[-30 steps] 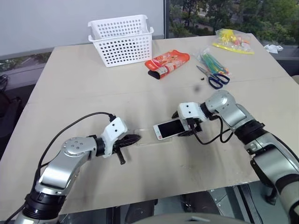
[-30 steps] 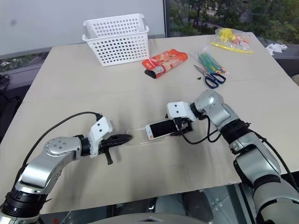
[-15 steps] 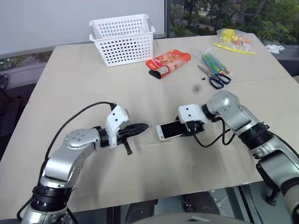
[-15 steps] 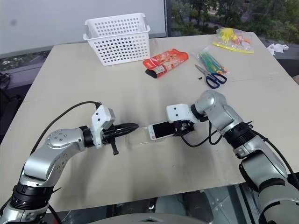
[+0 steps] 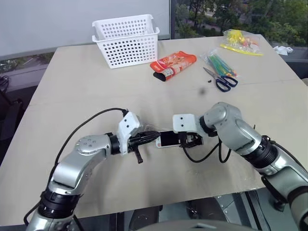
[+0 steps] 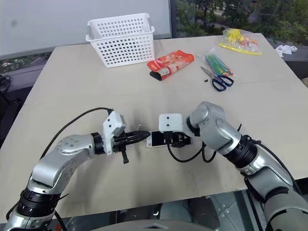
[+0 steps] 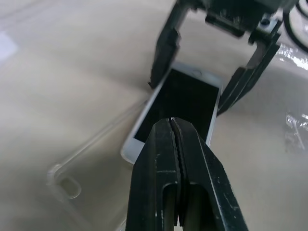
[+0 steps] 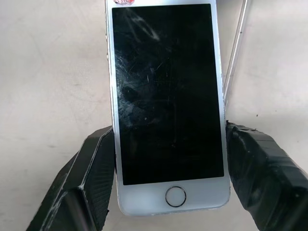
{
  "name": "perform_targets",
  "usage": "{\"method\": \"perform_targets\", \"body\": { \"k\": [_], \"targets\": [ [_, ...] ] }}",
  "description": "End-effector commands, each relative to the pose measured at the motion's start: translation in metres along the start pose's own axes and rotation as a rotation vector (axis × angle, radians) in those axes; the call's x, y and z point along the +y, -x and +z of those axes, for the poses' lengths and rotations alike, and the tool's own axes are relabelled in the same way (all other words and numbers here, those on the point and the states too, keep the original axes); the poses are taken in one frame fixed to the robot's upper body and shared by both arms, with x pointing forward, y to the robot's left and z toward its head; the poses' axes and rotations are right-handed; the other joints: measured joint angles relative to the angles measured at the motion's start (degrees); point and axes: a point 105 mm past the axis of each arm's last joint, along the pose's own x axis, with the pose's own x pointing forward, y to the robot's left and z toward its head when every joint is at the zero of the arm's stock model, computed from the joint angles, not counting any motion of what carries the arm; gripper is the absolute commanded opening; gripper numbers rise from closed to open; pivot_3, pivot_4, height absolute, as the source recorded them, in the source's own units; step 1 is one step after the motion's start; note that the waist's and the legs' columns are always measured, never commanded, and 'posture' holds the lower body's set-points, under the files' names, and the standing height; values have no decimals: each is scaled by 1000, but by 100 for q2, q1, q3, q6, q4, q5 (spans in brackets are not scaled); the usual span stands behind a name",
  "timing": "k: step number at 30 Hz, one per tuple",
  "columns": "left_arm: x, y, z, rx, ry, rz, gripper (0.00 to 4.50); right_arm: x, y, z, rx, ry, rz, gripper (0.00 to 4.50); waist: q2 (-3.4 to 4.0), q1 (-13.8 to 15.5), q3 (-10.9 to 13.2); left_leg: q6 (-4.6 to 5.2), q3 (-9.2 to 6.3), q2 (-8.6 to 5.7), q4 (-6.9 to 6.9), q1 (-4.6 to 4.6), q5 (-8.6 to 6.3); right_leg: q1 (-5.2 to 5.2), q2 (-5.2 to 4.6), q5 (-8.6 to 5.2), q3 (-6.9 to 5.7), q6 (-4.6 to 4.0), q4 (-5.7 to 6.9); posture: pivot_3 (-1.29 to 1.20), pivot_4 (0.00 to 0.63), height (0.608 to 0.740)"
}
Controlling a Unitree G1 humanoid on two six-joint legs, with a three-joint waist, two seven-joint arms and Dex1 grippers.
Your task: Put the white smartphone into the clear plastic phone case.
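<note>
One case (image 7: 72, 180) corner (left wrist view)

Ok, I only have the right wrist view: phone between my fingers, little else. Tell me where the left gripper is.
Observer: The left gripper is shut, its tip at the end of the white smartphone opposite your right gripper.
Operator: Now give me the case.
Observer: The clear plastic phone case lies flat on the table, reaching from the phone toward the left arm; its camera-cutout end is uncovered.
Operator: Say whether the phone is seated.
Observer: Not yet. From the left wrist view the phone sits askew to the case's long edge.
</note>
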Motion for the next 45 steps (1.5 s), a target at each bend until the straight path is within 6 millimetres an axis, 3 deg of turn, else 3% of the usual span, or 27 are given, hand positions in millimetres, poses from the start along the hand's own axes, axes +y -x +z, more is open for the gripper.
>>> {"method": "perform_targets", "body": {
  "k": [1, 5, 16, 29, 45],
  "targets": [
    [3, -5, -2, 8, -43, 19, 0, 0, 5, 8, 0, 29, -13, 2932, 0, -1, 0, 0, 0, -1, 0, 1, 0, 1, 0, 0, 0, 0, 1, 0, 150, 740],
    [6, -9, -7, 32, -60, 25, 0, -4, 6, 8, 13, -6, -27, 2932, 0, -1, 0, 0, -1, -2, 1, 1, 0, 1, 1, 0, -1, 0, 1, 0, 150, 740],
    [12, -6, 8, -42, -61, 33, 0, -3, 21, 19, -84, -120, -82, 2932, 0, 0, 0, 0, -9, -1, 1, -5, 0, -1, -1, 0, -7, 0, 0, 0, 150, 740],
    [11, -11, 6, -30, -76, 11, 0, 0, 12, 25, -96, -365, -154, 2932, 0, 1, 0, 0, -9, -2, 1, -5, 0, -1, -2, 0, -7, 0, 2, 0, 150, 740],
    [15, -19, -12, 27, -78, 19, 0, 12, 11, 16, -9, -267, -146, 2932, 0, -12, 0, 1, -11, -4, 1, -6, 0, -1, -2, 0, -12, 1, 2, 0, 150, 740]
  ]
}}
